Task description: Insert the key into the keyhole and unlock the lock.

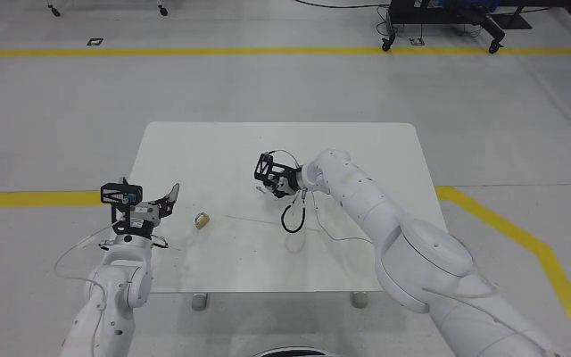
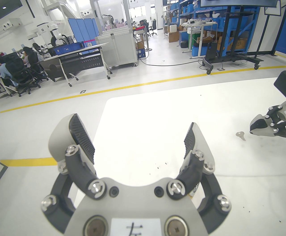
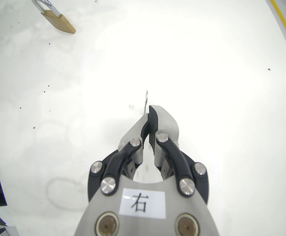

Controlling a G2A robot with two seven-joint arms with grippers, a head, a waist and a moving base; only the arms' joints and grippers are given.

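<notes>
My right gripper (image 3: 148,111) pinches the thin, flat steel key (image 3: 146,98) by its blade. My left gripper (image 2: 134,127), ribbed pads (image 2: 81,134) apart, hangs left of the brass padlock (image 3: 59,21).

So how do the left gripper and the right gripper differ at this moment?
The left gripper has its fingers wide open and empty; the right gripper has its fingers closed, with the key sticking out between the tips. The left gripper is near the edge of the table, the right gripper nearer the middle. Both have the same build.
</notes>
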